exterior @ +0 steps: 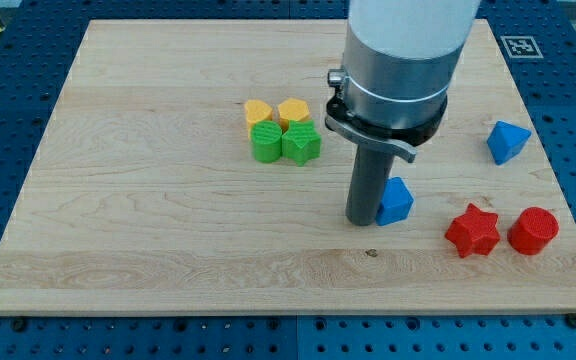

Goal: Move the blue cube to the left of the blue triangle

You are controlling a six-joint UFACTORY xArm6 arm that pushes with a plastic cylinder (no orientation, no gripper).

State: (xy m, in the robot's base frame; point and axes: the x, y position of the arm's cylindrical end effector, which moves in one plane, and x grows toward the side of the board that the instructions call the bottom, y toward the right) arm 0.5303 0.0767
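The blue triangle sits near the view's right edge of the wooden board. The blue cube lies lower and further left, at the centre-right. My tip rests on the board right against the cube's left side, and the rod hides part of that block. The triangle is well to the upper right of my tip and apart from it.
Two yellow blocks and two green blocks form a tight cluster left of the rod. A red star and a red cylinder lie at the lower right. The arm's wide grey body hides the board's top centre.
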